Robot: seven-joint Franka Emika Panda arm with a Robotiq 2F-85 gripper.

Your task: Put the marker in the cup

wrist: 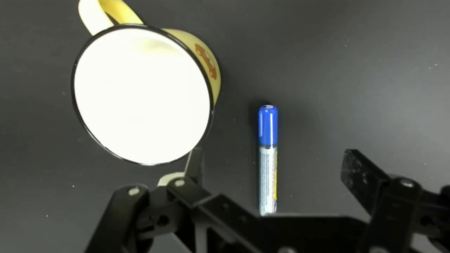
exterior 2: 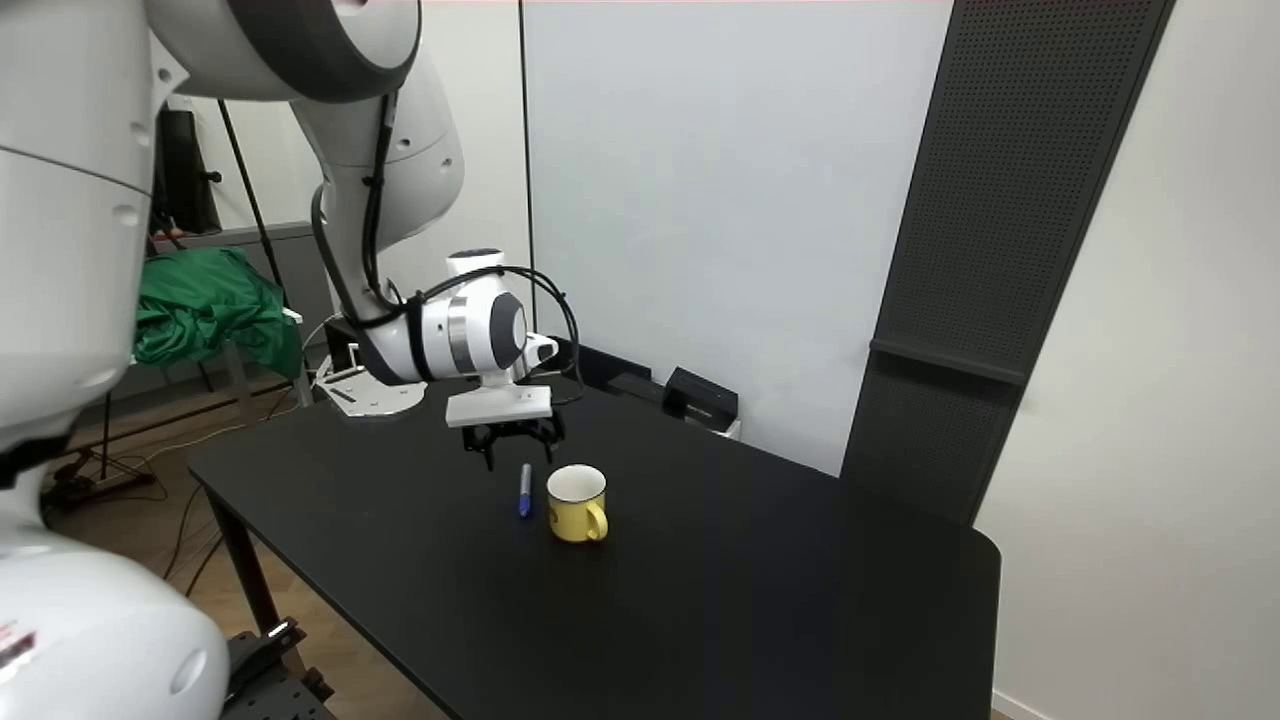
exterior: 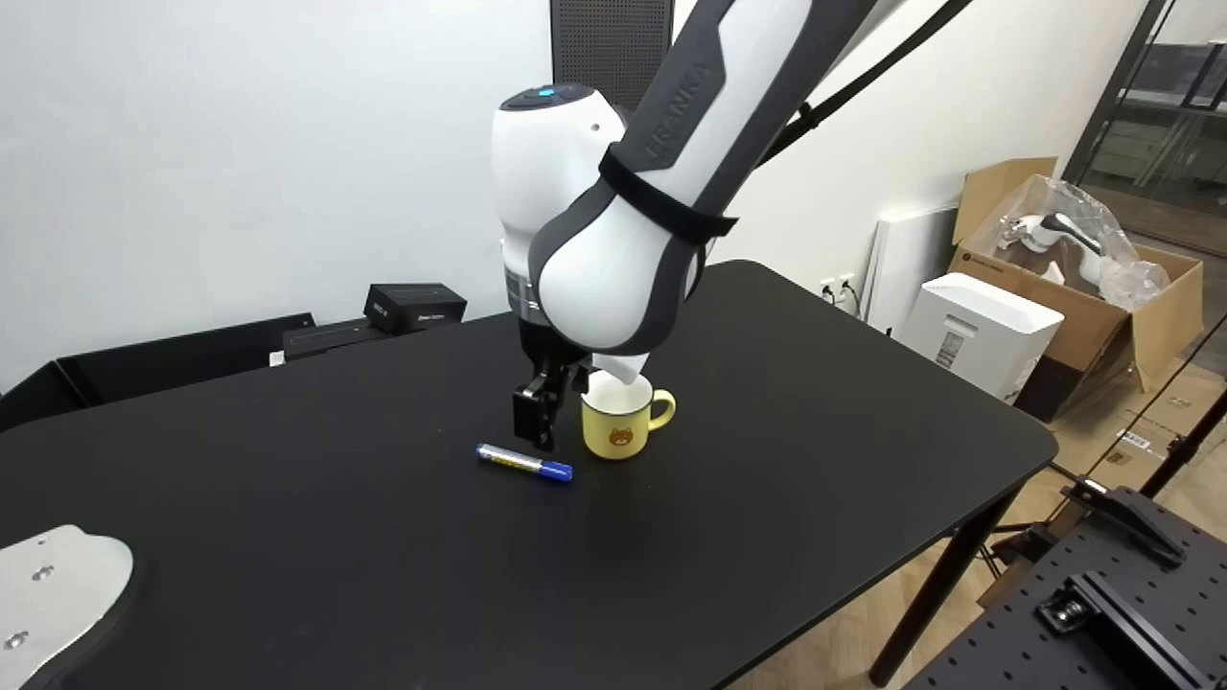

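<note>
The black table (exterior: 815,460) stretched beneath the scene. Over it reached the white-and-grey arm (exterior: 606,283), and at its end the dark gripper (exterior 2: 519,461) hung above the table with its two fingers spread well apart. The cup (wrist: 140,98) stood upright near one finger; whether the two touched could not be told. It was yellow outside and white within, with a dark line round the lip and an orange-brown animal face on its side. The marker (wrist: 268,165) lay flat on the table just beside the cup, on the side away from the handle. In the wrist view it showed between the fingers, apart from both. Its cap, the end nearer the cup, was glossy bright blue; its barrel was pale silver with fine dark print and a yellow strip along one edge.
</note>
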